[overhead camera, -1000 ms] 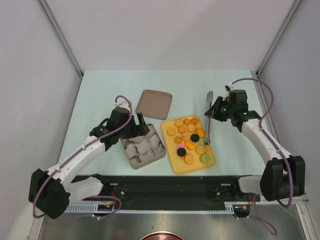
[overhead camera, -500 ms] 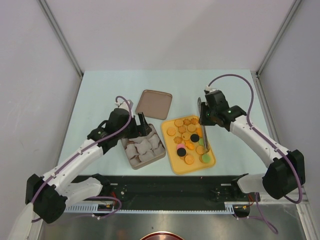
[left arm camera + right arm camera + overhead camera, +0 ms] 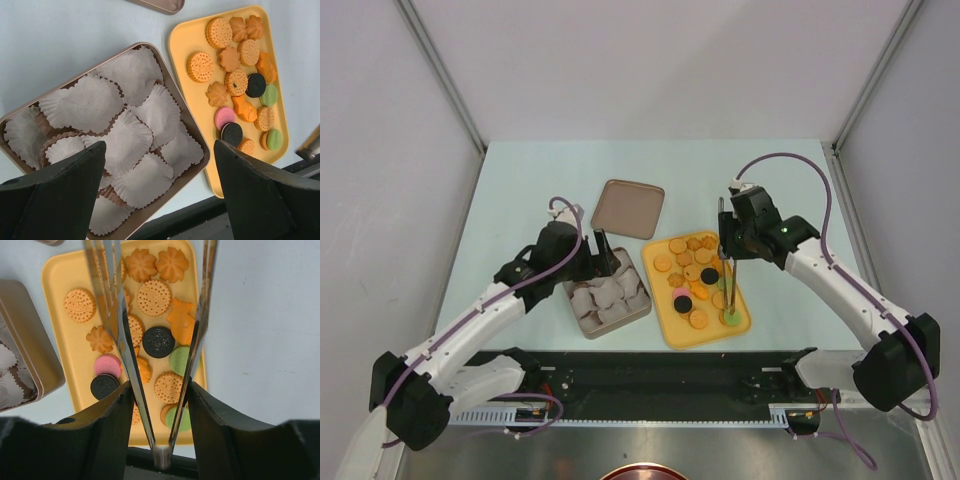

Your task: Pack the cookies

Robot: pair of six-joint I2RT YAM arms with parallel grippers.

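1. While your right end effector [image 3: 160,387] grips the tongs [image 3: 197,340] over the yellow tray [image 3: 57,280], the cookies [image 3: 154,297] lie on it.
2. Your left end effector [image 3: 159,150]: open, above paper cups [image 3: 85,102] in the tin [image 3: 195,135].

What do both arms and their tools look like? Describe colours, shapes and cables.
The left arm and right arm have white links with black joints. A purple cable loops from each wrist down the arm. The left tool and right tool have two blunt black wedge fingers. A green light glows near the right wrist.
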